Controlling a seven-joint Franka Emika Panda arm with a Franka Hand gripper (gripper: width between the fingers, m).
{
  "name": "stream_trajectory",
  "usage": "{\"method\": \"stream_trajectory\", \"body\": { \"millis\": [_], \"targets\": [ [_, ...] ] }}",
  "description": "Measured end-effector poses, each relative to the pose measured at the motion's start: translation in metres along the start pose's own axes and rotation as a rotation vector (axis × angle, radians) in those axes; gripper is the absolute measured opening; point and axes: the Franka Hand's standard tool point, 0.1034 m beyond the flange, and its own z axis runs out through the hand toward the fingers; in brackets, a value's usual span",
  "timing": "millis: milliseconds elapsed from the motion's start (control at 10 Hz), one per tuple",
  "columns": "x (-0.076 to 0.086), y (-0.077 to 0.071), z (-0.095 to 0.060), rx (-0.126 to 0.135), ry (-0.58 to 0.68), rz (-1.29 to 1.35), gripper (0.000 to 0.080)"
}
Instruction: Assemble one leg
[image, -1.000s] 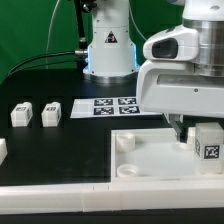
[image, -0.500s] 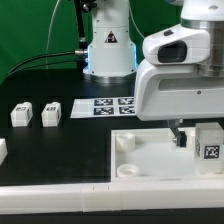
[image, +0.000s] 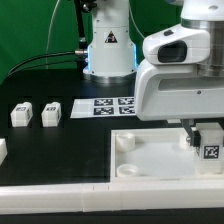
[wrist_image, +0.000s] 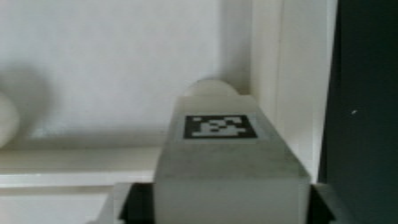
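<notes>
My gripper (image: 203, 143) is shut on a white leg (image: 209, 146) with a black-and-white marker tag, holding it upright over the near right corner of the big white square panel (image: 155, 160). In the wrist view the leg (wrist_image: 222, 150) fills the space between the dark fingers (wrist_image: 135, 203), its tag facing the camera, with the panel (wrist_image: 107, 70) below it. Two more legs (image: 20, 114) (image: 51, 113) lie at the exterior view's left on the black table.
The marker board (image: 112, 105) lies behind the panel by the robot base (image: 108, 50). A white part (image: 2, 152) sits at the left edge. A white rail (image: 60, 199) runs along the table's front.
The gripper has closed on the leg.
</notes>
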Motion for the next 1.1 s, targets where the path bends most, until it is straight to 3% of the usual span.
{"method": "stream_trajectory", "body": {
  "millis": [400,1100],
  "targets": [
    [0.0,-0.0002,0.0,0.001,0.0,0.053,0.0291],
    [0.0004,0.0025,-0.0003,0.015,0.008,0.814,0.0294]
  ]
}}
